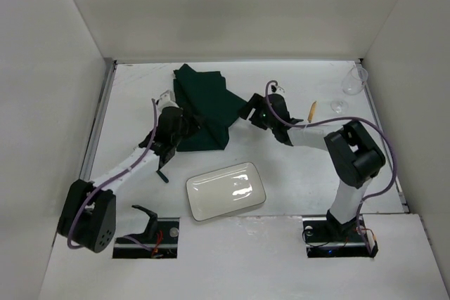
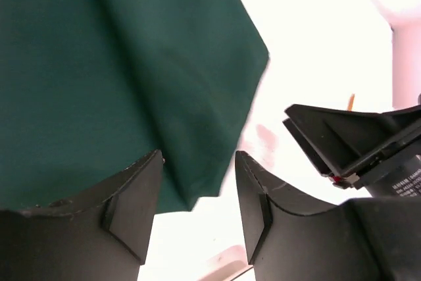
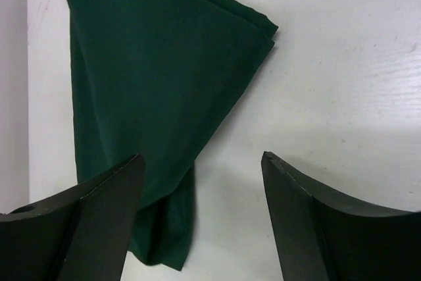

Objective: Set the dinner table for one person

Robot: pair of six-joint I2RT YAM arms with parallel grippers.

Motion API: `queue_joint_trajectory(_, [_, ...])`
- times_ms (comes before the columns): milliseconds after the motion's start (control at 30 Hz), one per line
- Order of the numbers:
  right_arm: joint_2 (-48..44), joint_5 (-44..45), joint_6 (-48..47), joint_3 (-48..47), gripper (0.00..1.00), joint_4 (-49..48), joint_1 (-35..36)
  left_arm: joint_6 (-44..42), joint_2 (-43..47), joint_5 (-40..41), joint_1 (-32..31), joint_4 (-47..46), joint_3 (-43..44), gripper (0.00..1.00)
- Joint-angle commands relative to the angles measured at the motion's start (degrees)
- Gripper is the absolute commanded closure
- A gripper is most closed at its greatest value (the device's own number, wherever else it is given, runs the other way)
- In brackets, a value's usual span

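The dinner table (image 1: 302,166) is a white tabletop. A dark green cloth mat (image 1: 204,103) lies crumpled and folded at its back middle. My left gripper (image 1: 185,128) is open at the mat's near left edge; in the left wrist view the gripper (image 2: 197,162) hovers above the mat's corner (image 2: 118,77), not pinching it. My right gripper (image 1: 248,110) is open at the mat's right corner; in the right wrist view the gripper (image 3: 200,159) stands just above the table with the folded mat (image 3: 151,64) by its left finger. A white rectangular plate (image 1: 225,191) lies near the front.
A clear stemmed glass (image 1: 354,81) stands at the back right by the side rail. An orange-tipped utensil (image 1: 313,110) lies beside the right arm. A black utensil (image 1: 163,173) lies left of the plate. White walls enclose the table.
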State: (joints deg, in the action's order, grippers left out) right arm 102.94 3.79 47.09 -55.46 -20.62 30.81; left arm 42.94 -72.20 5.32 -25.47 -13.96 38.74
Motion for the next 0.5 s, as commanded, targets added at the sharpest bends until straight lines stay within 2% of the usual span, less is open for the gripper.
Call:
queue_joint_trajectory(0, [2.26,0.25,7.56,-3.95,0.24,1.28,0.09,2.32,3.64,3.28,2.66,7.17,-4.01,0.54])
queue_joint_trajectory(200, [6.92,1.13,14.34,-9.04,0.31,6.99,-0.44,3.90,8.30,4.70,6.88,11.23,-10.17,0.54])
queue_joint_trajectory(467, [12.46,1.92,21.37,-15.37,0.36,10.60,-1.41,5.31,5.85,4.43,8.56,10.79,-13.60,0.54])
